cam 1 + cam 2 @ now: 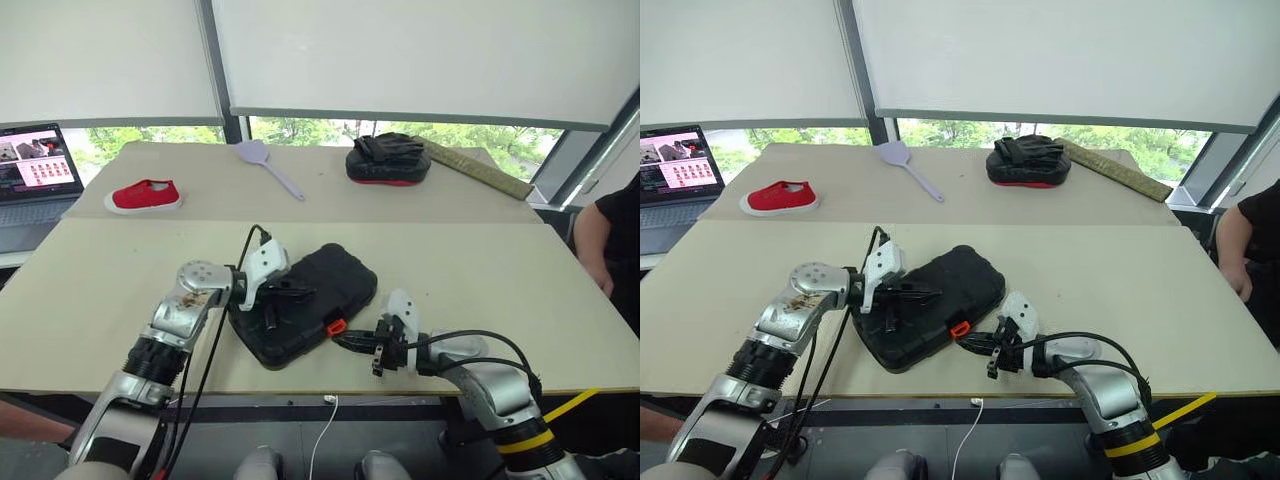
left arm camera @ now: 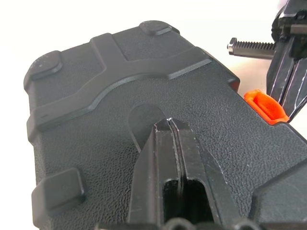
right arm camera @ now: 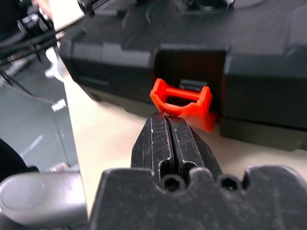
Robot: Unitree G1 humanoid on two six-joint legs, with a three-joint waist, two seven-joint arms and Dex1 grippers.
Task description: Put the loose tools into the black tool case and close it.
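The black tool case (image 1: pixel 325 285) lies with its lid facing up near the table's front edge. My left gripper (image 1: pixel 290 293) is shut, and its tips (image 2: pixel 169 122) rest on the textured lid by a shallow round dent. My right gripper (image 1: pixel 342 340) is shut too. Its tips (image 3: pixel 166 117) sit just under the small orange latch (image 3: pixel 184 103), which sticks out from the case's front wall. The loose tools are out of view.
On the far table lie a pale purple spatula (image 1: pixel 268 165), a red shoe (image 1: pixel 144 195), a black-and-red mitt (image 1: pixel 388 158) and a brown strip (image 1: pixel 480 168). A laptop (image 1: pixel 35 175) stands at far left. A person's arm (image 1: pixel 600 240) shows at the right edge.
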